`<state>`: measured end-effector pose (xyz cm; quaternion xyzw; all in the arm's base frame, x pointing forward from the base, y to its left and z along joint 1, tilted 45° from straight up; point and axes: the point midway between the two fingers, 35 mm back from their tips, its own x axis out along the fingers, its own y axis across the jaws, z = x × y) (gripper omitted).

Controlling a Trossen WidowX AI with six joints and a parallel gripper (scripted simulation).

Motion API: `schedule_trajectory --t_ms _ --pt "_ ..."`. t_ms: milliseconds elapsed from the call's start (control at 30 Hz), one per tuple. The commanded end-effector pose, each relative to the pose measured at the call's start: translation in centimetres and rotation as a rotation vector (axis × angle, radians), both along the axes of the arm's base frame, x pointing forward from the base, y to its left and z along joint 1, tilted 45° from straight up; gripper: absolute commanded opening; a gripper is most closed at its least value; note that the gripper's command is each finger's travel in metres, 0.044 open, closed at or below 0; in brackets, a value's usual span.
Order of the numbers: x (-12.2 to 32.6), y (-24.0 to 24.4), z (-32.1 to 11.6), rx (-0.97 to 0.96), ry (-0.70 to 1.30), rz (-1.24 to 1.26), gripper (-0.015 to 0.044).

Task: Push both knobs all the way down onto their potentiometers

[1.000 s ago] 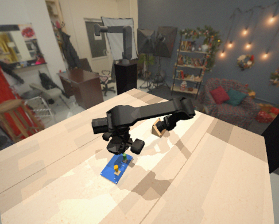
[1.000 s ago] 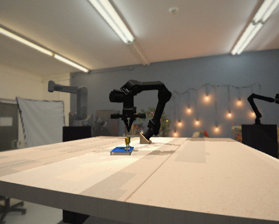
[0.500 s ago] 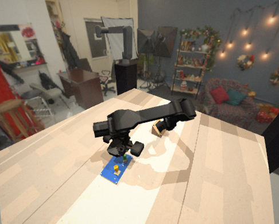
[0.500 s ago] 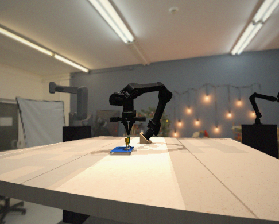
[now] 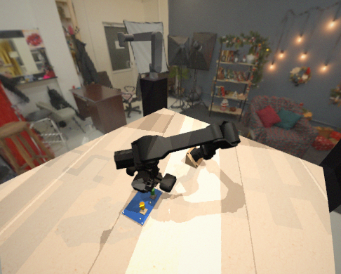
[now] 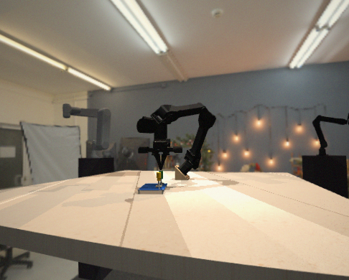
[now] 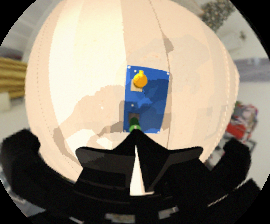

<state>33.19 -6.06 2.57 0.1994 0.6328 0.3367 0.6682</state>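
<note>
The blue circuit board (image 5: pixel 132 209) (image 6: pixel 147 187) (image 7: pixel 158 82) stands on short legs on the table. The yellow knob (image 5: pixel 142 204) (image 6: pixel 159 176) (image 7: pixel 140 80) stands upright on its shaft, with a gap above its tan potentiometer (image 5: pixel 143 211). The green knob (image 5: pixel 153 192) (image 7: pixel 134 123) stands over the dark potentiometer at the board's other end; in the exterior view it is mostly behind the yellow one. My gripper (image 6: pixel 161 169) (image 7: pixel 135 131) is shut and empty, pointing down, its tips right over the green knob. Whether they touch it cannot be told. The arm hides the tips in the top view.
The arm's tan base mount (image 5: pixel 192 159) (image 6: pixel 181 174) stands on the table behind the board, to the right in the top and exterior views. The yellow knob rises beside the gripper's place, on the board's near half in the top view.
</note>
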Motion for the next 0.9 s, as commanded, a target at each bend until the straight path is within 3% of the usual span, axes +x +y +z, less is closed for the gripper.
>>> schedule_trajectory --t_ms 0,867 --pt "0.01 0.13 -0.05 0.002 0.002 -0.005 0.0" --pt "0.0 0.33 -0.25 0.002 0.002 -0.005 0.0"
